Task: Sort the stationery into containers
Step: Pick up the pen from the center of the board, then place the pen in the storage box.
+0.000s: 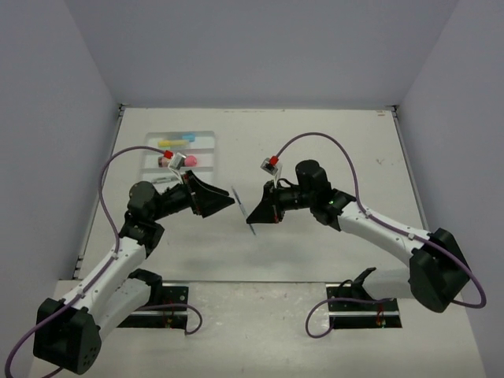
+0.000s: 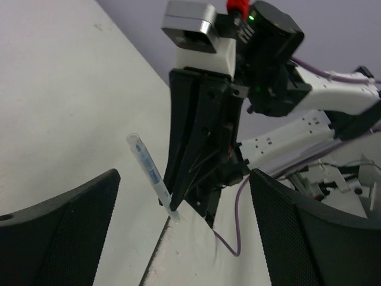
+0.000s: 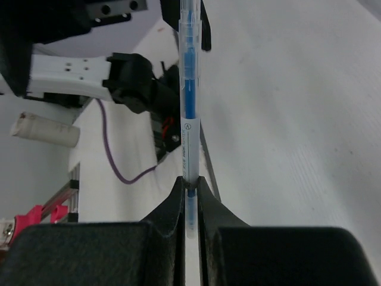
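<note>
Top view: whitish tray point(image 1: 206, 138) sits twd far-left corner of counter point(image 1: 331, 150). Inside are a yellow pen point(image 1: 175, 142), a light-blue pen point(image 1: 190, 136) just beyond it on the far side, and a pink stubby piece point(image 1: 189, 161) nearer. Dividers too faint to tell which compartment each is in. Near part of tray is hidden by the left arm. Mid-counter, left fingers point(image 1: 213, 197) and right fingers point(image 1: 260, 211) face each other, w/ a clear pen point(image 1: 239, 197) slanting btw them.

Left wrist view: left fingers point(image 2: 65, 232) are spread wide, apart from the clear pen point(image 2: 149, 170). Pen has a blue core and stands tilted, its lower end pinched in the right fingers point(image 2: 184, 155).

Right wrist view: right fingers point(image 3: 166, 217) are clamped on the clear pen point(image 3: 188, 89) near its lower end; barrel runs straight up the frame. Tiny print and a circled mark on the barrel, too small to read.
</note>
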`<state>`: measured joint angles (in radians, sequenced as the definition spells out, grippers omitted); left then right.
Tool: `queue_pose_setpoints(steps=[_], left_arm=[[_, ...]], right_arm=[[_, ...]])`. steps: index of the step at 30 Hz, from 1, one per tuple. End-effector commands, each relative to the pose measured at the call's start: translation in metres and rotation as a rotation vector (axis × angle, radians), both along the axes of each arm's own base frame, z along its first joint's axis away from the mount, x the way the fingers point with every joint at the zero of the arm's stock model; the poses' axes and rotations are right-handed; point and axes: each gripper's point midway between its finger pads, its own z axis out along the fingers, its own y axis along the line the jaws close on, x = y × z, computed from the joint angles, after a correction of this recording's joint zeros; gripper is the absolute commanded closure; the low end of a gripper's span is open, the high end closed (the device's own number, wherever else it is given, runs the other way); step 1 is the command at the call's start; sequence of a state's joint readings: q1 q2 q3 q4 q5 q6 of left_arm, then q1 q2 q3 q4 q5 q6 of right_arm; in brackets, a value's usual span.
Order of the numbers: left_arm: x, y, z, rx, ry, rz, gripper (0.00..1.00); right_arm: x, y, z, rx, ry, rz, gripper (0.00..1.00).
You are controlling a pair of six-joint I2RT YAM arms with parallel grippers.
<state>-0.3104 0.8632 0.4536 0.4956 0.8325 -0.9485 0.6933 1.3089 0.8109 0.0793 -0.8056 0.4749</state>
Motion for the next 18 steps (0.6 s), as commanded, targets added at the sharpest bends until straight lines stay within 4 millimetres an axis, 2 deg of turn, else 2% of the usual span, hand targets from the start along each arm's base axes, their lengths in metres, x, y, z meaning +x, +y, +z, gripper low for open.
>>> queue_pose_setpoints(steps=[1,3,5,9,12,15,17,18], left_arm=[[-0.03,-0.005,0.035,-0.02,-0.273,-0.108,0.16],[-0.028,-0.005,0.034,-0.015,-0.267,-0.103,0.23],[-0.026,-0.008,0.035,-0.007,-0.258,-0.117,0.37],[-0.025,-0.018,0.035,-0.004,-0.245,-0.147,0.43],[-0.027,-0.024,0.041,-0.013,-0.258,-0.161,0.54],[-0.032,-0.027,0.052,-0.03,-0.287,-0.176,0.82],[-0.034,-0.027,0.058,-0.036,-0.304,-0.179,0.94],[-0.034,-0.026,0.06,-0.028,-0.307,-0.174,0.98]], right_arm=[[-0.024,0.007,0.051,0.197,-0.061,0.179,1.0],[-0.03,0.006,0.061,0.23,-0.097,0.203,1.0],[-0.04,0.005,0.074,0.255,-0.135,0.243,1.0],[-0.042,0.006,0.083,0.253,-0.155,0.252,1.0],[-0.035,0.009,0.084,0.228,-0.145,0.22,1.0],[-0.024,0.014,0.077,0.191,-0.127,0.19,1.0],[-0.019,0.016,0.071,0.167,-0.109,0.183,1.0],[-0.013,0.015,0.068,0.15,-0.101,0.16,0.94]])
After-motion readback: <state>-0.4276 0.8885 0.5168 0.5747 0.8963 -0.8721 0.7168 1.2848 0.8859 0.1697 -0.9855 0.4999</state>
